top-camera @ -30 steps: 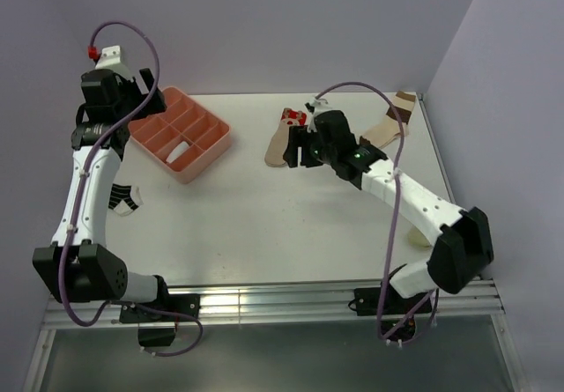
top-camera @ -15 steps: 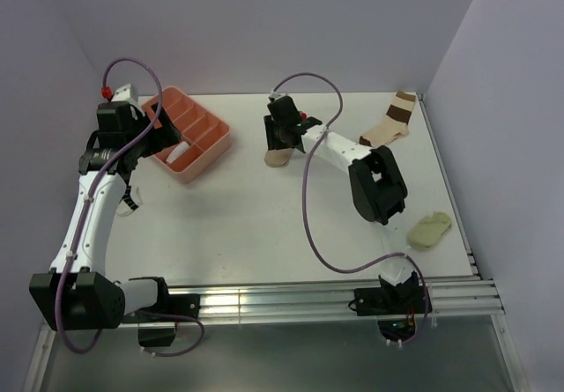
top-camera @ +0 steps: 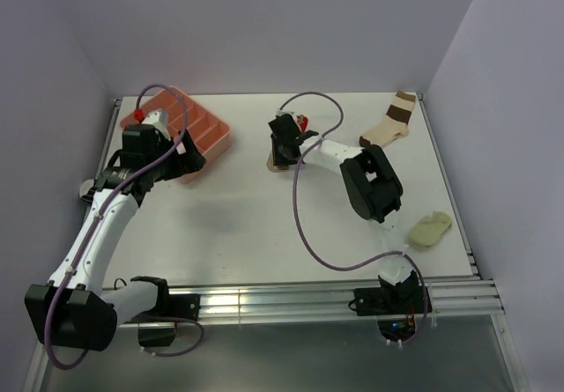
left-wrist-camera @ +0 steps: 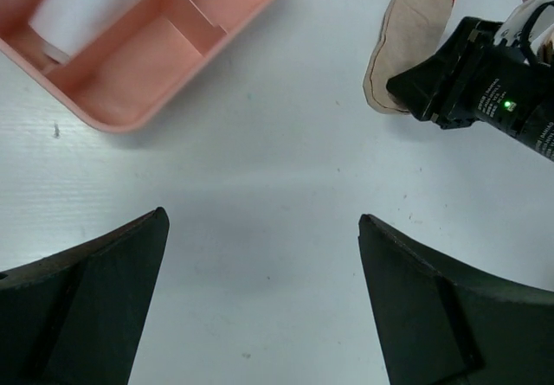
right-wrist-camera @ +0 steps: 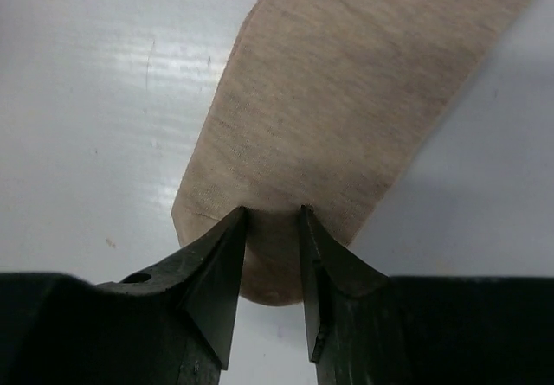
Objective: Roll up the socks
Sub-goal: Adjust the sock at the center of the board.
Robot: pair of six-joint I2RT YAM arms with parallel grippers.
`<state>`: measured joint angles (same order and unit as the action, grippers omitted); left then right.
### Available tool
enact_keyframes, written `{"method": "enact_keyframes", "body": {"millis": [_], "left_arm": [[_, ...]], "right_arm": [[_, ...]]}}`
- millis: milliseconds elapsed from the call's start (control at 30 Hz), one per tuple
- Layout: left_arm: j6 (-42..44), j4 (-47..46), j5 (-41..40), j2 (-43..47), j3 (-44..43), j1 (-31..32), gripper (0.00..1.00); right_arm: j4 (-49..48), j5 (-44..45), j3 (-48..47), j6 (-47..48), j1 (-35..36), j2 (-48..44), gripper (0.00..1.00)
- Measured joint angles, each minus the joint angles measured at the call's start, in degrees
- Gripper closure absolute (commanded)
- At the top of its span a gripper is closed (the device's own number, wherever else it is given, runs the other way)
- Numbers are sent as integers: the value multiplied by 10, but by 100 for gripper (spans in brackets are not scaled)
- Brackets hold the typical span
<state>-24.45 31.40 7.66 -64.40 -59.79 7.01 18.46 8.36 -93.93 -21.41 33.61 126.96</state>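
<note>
Top view: right gripper [top-camera: 280, 148] covers most of the tan sock [top-camera: 276, 163] at upper centre. Only its tan end and a bit of red past the wrist show. The left arm's wrist overlaps the near side of the pink tray [top-camera: 216, 132], upper left.

Left wrist view: white sock [left-wrist-camera: 82, 4] sits in a tray compartment, cut off by the top edge, cuff bands not readable.

Right arm: elbow folded right of centre, forearm running left, fingers down at the table [top-camera: 247, 216]. Jaws at a narrow gap, not yet pinching the tan sock's rounded end, with the fabric puckered by one tip.

Left arm: reaches up from lower left. Left gripper [left-wrist-camera: 261, 221] is over bare table just below the tray, jaws spread wide, nothing between them.
</note>
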Motion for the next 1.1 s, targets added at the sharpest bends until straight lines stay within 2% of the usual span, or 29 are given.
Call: {"method": "enact_keyframes", "body": {"millis": [233,567,633,867,1100], "left_arm": [[-64,-7,-17,20,58,62,5],[-186,-3,-67,43,130,160,5],[-205,2,-81,49,138,163,5],[-256,7,-117,78,154,163,7],[-264,6,-119,47,163,163,9]], "right_arm": [[-10,-11,152,-92,25,-103,62],[-31,-56,309,-162,153,-221,57],[-36,-67,336,-157,172,-246,52],[-53,-63,381,-56,180,-336,50],[-64,-63,376,3,183,-333,59]]}}
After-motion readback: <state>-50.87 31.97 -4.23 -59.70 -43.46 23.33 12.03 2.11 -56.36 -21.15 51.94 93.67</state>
